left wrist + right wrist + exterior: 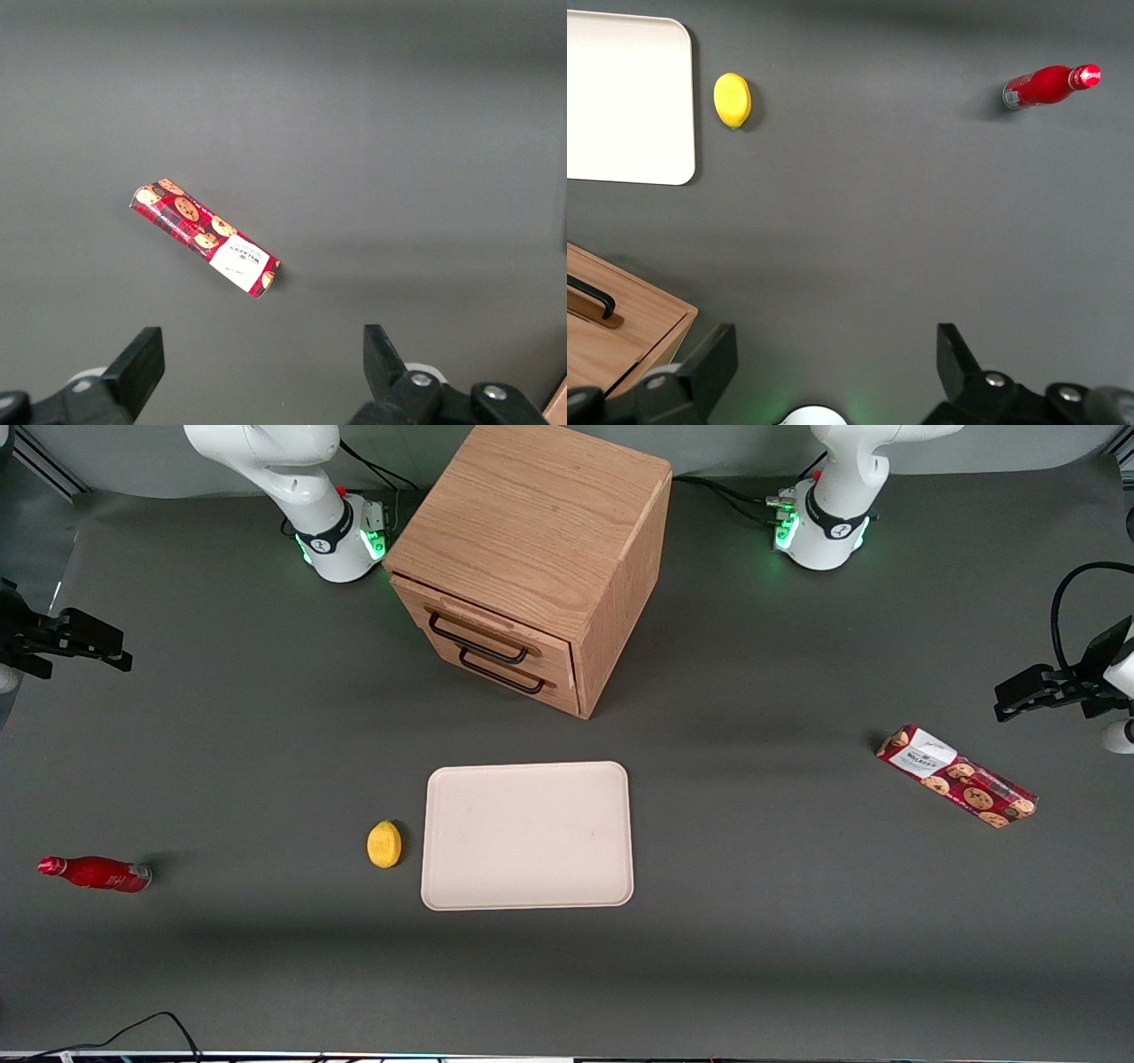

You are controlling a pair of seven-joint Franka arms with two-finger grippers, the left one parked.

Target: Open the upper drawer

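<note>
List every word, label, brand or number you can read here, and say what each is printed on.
"WALKERS": white label on the red cookie box, toward the other arm's end of the table; smaller print under it is too small to read.
Red bottle: white markings, unreadable.
Gripper, open, upper drawer, lemon, tray: no text.

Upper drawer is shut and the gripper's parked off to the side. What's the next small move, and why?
Probably swing the gripper, jaws open and holding nothing, toward the front of the cabinet, lining up with the upper drawer. That drawer sits flush and closed, and its black bar handle is untouched, well away from the gripper.
</note>
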